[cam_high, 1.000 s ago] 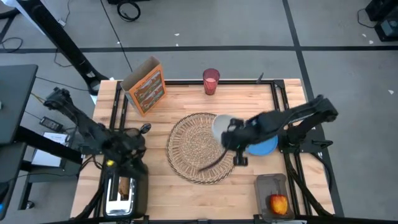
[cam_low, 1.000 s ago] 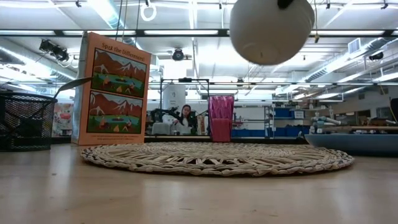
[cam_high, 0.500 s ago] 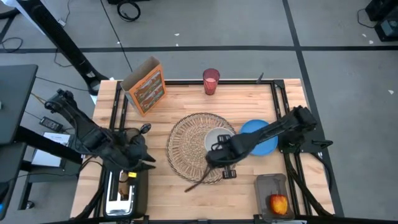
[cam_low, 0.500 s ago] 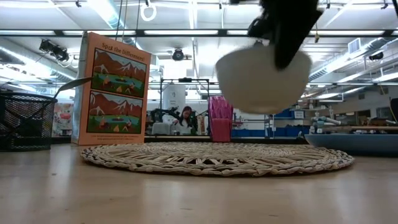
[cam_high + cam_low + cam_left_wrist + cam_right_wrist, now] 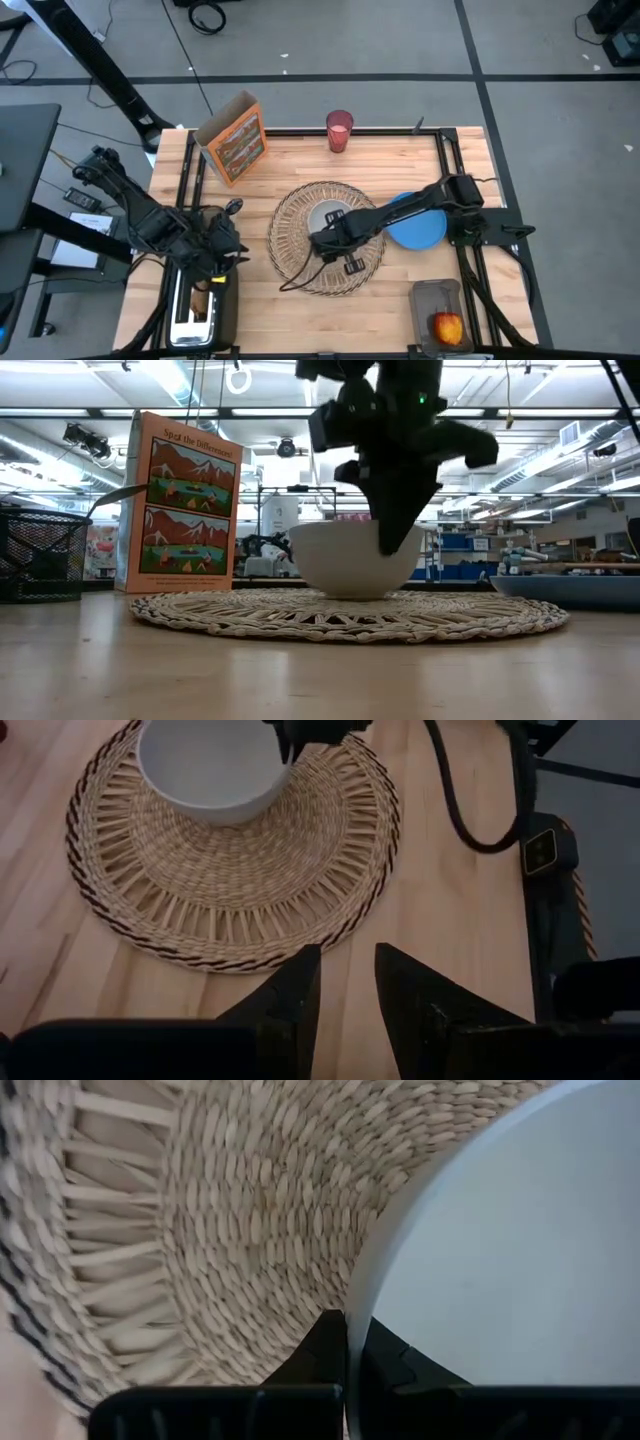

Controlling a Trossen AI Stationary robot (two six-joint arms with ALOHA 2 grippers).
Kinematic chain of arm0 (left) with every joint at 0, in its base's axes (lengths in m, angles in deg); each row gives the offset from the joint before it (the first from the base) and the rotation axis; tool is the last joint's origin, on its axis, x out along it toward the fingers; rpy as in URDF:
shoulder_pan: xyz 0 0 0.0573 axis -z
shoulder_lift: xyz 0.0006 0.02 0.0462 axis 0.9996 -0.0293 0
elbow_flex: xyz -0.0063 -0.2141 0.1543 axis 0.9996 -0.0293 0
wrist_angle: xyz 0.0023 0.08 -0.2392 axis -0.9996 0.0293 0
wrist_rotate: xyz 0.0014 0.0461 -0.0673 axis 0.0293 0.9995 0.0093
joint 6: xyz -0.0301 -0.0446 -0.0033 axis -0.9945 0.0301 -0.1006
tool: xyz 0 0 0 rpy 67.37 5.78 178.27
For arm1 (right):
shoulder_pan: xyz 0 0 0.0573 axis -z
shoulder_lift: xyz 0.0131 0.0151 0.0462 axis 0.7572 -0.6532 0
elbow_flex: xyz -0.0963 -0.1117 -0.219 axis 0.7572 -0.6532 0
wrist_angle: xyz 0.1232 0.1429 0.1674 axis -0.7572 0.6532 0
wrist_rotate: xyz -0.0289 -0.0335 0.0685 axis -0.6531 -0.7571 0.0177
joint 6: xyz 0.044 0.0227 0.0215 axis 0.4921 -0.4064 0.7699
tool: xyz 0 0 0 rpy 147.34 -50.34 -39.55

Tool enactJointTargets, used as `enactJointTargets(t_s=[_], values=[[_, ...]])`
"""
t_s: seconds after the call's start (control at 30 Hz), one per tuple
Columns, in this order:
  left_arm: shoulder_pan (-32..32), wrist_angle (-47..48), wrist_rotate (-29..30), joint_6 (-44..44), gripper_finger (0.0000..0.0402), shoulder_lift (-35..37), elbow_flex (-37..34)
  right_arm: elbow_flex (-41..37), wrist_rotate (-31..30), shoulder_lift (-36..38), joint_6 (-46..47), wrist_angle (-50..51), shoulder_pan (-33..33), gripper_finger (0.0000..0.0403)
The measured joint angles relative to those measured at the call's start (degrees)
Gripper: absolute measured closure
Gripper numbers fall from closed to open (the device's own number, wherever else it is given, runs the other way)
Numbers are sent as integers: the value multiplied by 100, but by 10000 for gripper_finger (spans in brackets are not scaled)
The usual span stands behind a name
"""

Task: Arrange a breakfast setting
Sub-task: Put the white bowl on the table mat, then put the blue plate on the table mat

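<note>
Down onto the mat has come the bowl: a moment ago I carried it high over the blue plate's side of the worktop, and now the low view shows its base resting on the weave. My right fingers are closed on its rim, one inside the wall and one outside, so the bowl is placed but not yet released. That step of the breakfast setting looks nearly done; letting go and lifting straight up should finish it.

My left fingers have drawn closer together over the last second and stand a narrow gap apart, holding nothing, above the toaster at the near left corner of the worktop. A slice of toast sits in its slot, just below them.

At the near right corner the apple lies in a clear tray. The bowl sits toward the far side of the mat, inside its edge, with bare weave all round it. The blue plate lies beside the mat toward the right edge, partly under my right arm, so I judge a sideways withdrawal risky. At the far edge the pink cup stands near the middle and the cereal box at the far left corner, both well apart from the mat.
</note>
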Motion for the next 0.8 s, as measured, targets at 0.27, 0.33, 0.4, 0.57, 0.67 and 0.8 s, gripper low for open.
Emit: enactJointTargets(t_s=[0.27, 0.33, 0.4, 0.57, 0.67, 0.8], values=[[0, -36, 1, -4, 297, 0, -2, 2, 159, 27, -50, 115, 199, 395], [0, -38, 0, -7, 297, 2, -2, 2, 243, 25, -31, 149, 215, 394], [0, -42, 0, -7, 297, 0, -2, 2, 253, 23, 63, 140, 224, 388], [0, -62, 0, -4, 297, 2, -2, 0, 267, 27, 63, 146, 219, 350], [0, -65, 0, -11, 297, 2, -2, 0, 244, 30, 63, 148, 213, 322], [0, -76, 0, -104, 297, 2, -2, 66, 222, 32, 101, 250, 144, 288]])
